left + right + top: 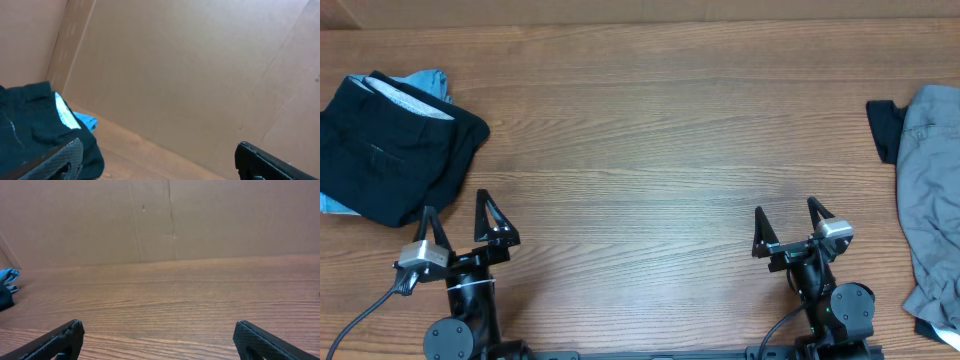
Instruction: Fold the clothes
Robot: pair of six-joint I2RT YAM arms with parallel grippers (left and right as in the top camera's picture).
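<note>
Nearest you in the overhead view, at the near edge, your left gripper (457, 208) and right gripper (785, 208) both stand spread wide with nothing between the fingers. The clothes lie at either side: a dark pile (390, 140) at the far left, resting on a light blue piece (432, 80), and a grey garment (932, 190) at the right edge over a navy piece (885, 125). Expect all of it to be light, limp and floppy, so pinch a hem or corner rather than the bunched middle, and one layer only. The wooden table (640, 120) between them is smooth and should let cloth slide when you drag it flat. From the left wrist, the dark pile sits just beside the left finger, with a cardboard wall (190, 75) close behind it. From the right wrist, you see bare wood ahead, the same wall, and a scrap of blue at far left.
</note>
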